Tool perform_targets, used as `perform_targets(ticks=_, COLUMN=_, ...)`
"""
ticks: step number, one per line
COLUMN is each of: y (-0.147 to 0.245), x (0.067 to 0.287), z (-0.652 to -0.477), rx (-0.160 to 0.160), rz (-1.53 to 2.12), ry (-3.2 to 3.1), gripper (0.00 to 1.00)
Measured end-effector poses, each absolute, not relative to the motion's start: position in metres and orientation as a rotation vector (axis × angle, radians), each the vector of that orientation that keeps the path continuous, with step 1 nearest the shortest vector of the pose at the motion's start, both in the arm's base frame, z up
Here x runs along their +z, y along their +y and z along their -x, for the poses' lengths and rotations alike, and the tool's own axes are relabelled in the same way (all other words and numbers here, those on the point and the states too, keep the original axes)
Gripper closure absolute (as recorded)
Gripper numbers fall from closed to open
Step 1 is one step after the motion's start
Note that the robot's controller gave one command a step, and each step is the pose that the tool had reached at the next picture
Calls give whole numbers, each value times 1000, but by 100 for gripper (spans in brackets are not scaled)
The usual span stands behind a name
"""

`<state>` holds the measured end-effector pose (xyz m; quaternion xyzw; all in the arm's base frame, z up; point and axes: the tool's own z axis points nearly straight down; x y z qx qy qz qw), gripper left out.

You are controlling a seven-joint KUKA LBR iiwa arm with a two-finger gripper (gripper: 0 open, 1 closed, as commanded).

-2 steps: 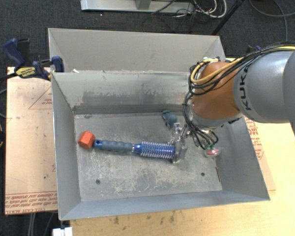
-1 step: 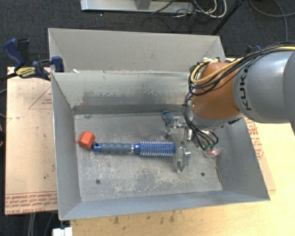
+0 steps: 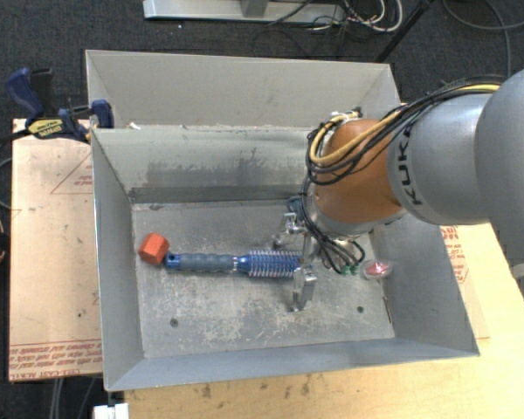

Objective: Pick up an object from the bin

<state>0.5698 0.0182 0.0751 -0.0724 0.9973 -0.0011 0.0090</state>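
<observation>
The big grey arm (image 3: 458, 160) hangs over the bin (image 3: 113, 260). Its claw (image 3: 297, 260) is open and holds nothing yet. One finger sits on each side of the blue hairbrush (image 3: 214, 263), at its bristly end, on the middle floor. I think it should squeeze gently, then lift straight up.

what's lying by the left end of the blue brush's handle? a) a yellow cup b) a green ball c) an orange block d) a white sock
c: an orange block lies right by the handle end of the blue brush, while the gripper is at the bristle end on the opposite side.
</observation>
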Motion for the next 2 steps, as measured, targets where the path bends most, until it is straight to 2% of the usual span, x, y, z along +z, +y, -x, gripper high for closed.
perform_targets(ticks=1, y=19, x=75, z=-571, rx=3, rz=223, ry=3112, gripper=100)
perform_targets(ticks=2, y=19, x=205, z=-566, rx=-1, rz=223, ry=3124, gripper=100)
